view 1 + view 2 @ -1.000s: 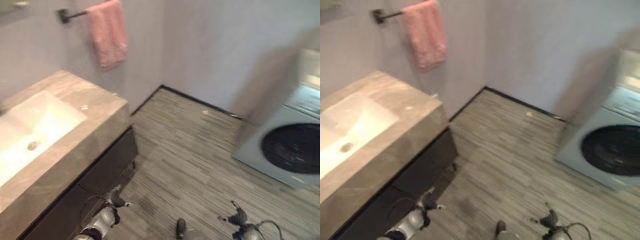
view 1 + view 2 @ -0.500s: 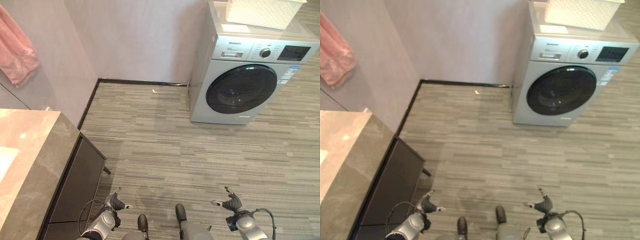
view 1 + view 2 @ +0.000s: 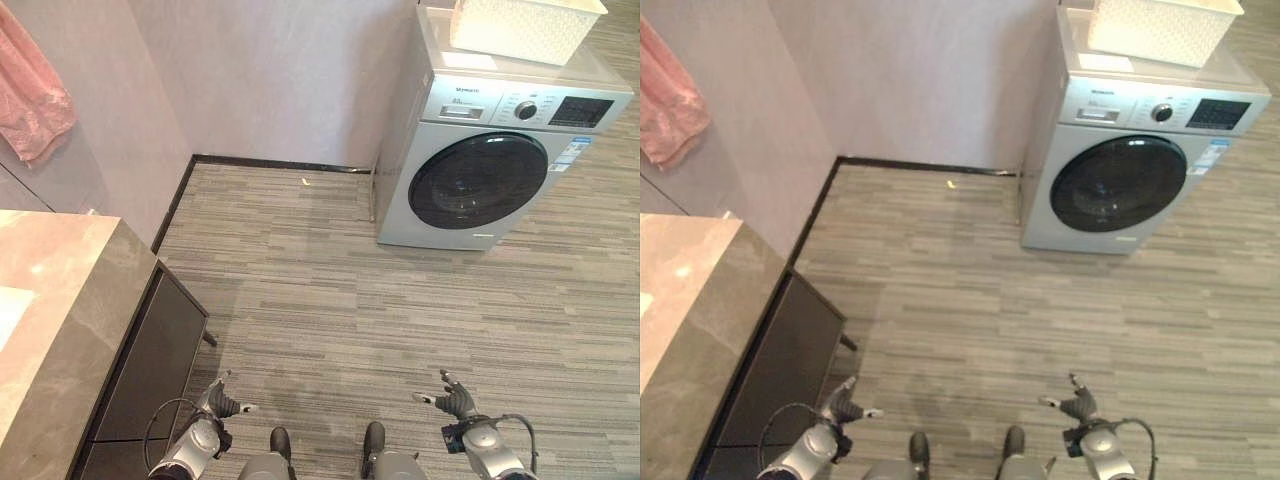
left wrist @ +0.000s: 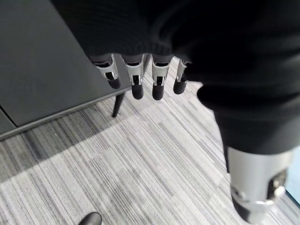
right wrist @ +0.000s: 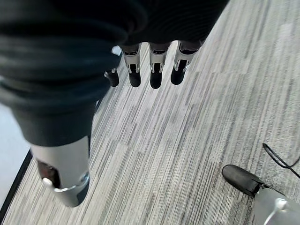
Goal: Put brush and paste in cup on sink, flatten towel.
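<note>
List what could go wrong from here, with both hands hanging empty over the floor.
1. The pink towel and the stone counter sit at the far left edge of the head views, so a reach made from this stance would likely fall short.
2. The left hand hangs close to the dark cabinet; turning left could knock it.
3. The right hand is open and empty, and the views show no brush, paste or cup.

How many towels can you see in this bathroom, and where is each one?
1: a pink towel hangs on the wall above the sink counter, at the robot's far left. Others may be out of view.
</note>
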You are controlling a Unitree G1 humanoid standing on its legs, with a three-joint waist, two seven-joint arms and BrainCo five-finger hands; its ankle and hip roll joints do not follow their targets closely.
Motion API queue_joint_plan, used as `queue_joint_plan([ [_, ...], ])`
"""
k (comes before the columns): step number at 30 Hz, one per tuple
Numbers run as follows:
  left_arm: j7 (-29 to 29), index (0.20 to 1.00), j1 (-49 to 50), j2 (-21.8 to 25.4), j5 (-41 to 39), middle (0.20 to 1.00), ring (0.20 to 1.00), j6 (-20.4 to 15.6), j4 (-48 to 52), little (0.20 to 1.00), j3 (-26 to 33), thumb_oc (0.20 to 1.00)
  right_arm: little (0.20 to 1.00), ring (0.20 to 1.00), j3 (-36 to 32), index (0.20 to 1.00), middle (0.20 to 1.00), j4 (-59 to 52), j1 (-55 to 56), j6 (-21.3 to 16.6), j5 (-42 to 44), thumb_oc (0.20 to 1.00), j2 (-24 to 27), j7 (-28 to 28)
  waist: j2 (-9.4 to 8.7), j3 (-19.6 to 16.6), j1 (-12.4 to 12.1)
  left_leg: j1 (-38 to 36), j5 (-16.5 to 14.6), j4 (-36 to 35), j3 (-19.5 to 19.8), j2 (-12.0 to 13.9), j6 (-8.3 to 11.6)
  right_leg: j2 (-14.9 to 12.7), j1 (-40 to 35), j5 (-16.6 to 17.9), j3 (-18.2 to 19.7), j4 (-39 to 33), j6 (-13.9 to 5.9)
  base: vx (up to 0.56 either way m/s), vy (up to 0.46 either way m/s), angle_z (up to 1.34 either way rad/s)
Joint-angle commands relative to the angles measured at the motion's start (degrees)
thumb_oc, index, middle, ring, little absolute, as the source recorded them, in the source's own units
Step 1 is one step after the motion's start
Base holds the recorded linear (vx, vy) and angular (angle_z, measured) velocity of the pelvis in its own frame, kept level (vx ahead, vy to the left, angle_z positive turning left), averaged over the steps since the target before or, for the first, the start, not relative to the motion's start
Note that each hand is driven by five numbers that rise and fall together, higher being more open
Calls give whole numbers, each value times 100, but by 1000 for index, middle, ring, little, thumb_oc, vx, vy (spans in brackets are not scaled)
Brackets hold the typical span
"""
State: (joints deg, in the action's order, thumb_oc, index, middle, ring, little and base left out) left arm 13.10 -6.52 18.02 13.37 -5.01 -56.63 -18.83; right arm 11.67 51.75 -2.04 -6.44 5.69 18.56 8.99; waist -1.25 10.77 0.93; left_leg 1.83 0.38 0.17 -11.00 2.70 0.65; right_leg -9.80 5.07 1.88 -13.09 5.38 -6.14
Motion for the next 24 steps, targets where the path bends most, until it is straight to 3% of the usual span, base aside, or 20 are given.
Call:
queue_joint_plan([
  [1,-53,1000,-104,199,-37,1000,1000,-229,350,1000,-67,1000,1000,1000,85,1000,1000,-445,-48,-201,134,1000,121,66,112,57,100,-211,-441,163,171,-480,-422,159,787,521,766,1635,-354,84,122,-7],
  [2,-57,1000,-100,214,-12,1000,1000,-233,324,1000,-74,1000,1000,1000,106,1000,1000,-525,-62,-203,130,1000,117,60,134,83,98,-274,-442,90,142,-479,-426,165,944,545,779,1761,-380,198,94,-10],
  [3,-40,1000,-158,226,80,1000,1000,-210,227,1000,-133,1000,1000,1000,133,1000,1000,-649,-86,-246,172,1000,124,64,152,86,210,-386,-410,-77,205,-496,-379,449,1178,381,951,1416,-315,179,45,-22],
  [5,-38,1000,-159,221,80,1000,1000,-212,223,1000,-134,1000,1000,1000,133,1000,1000,-651,-84,-245,172,1000,127,64,164,96,211,-415,-413,-96,209,-485,-373,459,1154,372,943,1409,-312,163,-12,-14],
  [6,31,1000,-238,209,65,1000,1000,-213,95,1000,-81,1000,1000,1000,168,1000,1000,-793,-65,-278,222,1000,125,53,123,80,240,-535,-465,-228,234,-514,-297,324,1308,461,913,517,-280,267,-71,22],
  [10,92,1000,-420,56,49,1000,1000,-226,-223,1000,-68,1000,1000,1000,238,1000,1000,-646,-84,-269,124,1000,94,97,156,123,452,-1005,-654,-360,451,-325,-68,101,1818,1081,1013,-527,-449,406,-126,31],
  [13,50,1000,-395,30,125,1000,1000,-229,-270,1000,-127,1000,1000,1000,266,1000,1000,-555,57,-227,32,1000,84,44,130,64,620,-1381,-759,-261,694,-200,48,212,1708,1149,1206,-323,-406,533,-218,60],
  [14,33,1000,-387,-47,109,1000,1000,-192,-414,1000,-126,1000,1000,1000,282,1000,1000,-550,138,-214,24,1000,117,-21,162,-66,692,-1397,-647,43,840,-7,120,482,1591,1035,1253,-152,-265,295,-160,105],
  [15,34,1000,-386,-50,109,1000,1000,-193,-414,1000,-126,1000,1000,1000,283,1000,1000,-551,140,-214,24,1000,120,-21,173,-69,700,-1391,-657,54,848,5,124,488,1589,1028,1240,-148,-261,447,-259,82],
  [16,16,1000,-355,-70,106,1000,1000,-177,-439,1000,-129,1000,1000,1000,328,1000,1000,-571,175,-209,-30,1000,172,-50,204,-124,715,-1303,-445,419,879,104,206,658,1486,907,1203,-48,-144,374,-292,-7],
  [17,-14,1000,-374,-78,101,1000,1000,-150,-447,1000,-176,1000,1000,1000,362,1000,1000,-648,217,-202,-120,1000,284,-69,220,-102,681,-855,249,1535,861,292,341,832,1196,687,1068,5,80,450,-410,-3],
  [18,-28,1000,-411,-44,105,1000,1000,-133,-395,1000,-207,1000,1000,1000,354,1000,1000,-735,228,-205,-131,1000,337,-41,111,-66,658,-488,604,2154,798,388,344,798,1046,596,1033,-26,189,292,-314,11],
  [19,-30,1000,-412,-42,104,1000,1000,-130,-392,1000,-209,1000,1000,1000,351,1000,1000,-738,229,-203,-132,1000,335,-41,122,-70,674,-439,579,2219,827,402,353,804,1056,596,1010,-24,195,154,-270,38],
  [20,-29,1000,-520,-2,103,1000,1000,-106,-352,1000,-235,1000,1000,1000,333,1000,1000,-805,222,-209,-122,1000,410,5,7,49,604,-27,722,2894,712,519,299,786,869,469,943,-23,352,242,-296,20],
  [21,8,1000,-579,36,79,1000,1000,-83,-300,1000,-252,1000,1000,1000,326,1000,1000,-824,245,-183,-149,1000,471,34,-102,156,519,307,670,3266,426,572,258,789,595,270,868,-61,455,245,-292,9],
  [22,9,1000,-581,37,79,1000,1000,-82,-300,1000,-254,1000,1000,1000,325,1000,1000,-822,243,-185,-150,1000,469,35,-94,165,517,318,652,3299,432,585,260,799,593,265,864,-56,457,415,-182,3],
  [23,18,1000,-650,51,34,1000,1000,-72,-280,1000,-248,1000,1000,1000,306,1000,1000,-863,265,-132,-328,1000,542,83,-149,224,385,872,284,3045,144,378,233,755,274,92,846,-79,408,348,-37,32],
  [24,17,1000,-658,83,38,1000,1000,-78,-267,1000,-234,1000,1000,1000,268,1000,1000,-947,324,-108,-353,1000,568,82,-188,204,366,1084,281,2762,-126,458,231,686,168,39,822,-111,369,481,-29,44],
])
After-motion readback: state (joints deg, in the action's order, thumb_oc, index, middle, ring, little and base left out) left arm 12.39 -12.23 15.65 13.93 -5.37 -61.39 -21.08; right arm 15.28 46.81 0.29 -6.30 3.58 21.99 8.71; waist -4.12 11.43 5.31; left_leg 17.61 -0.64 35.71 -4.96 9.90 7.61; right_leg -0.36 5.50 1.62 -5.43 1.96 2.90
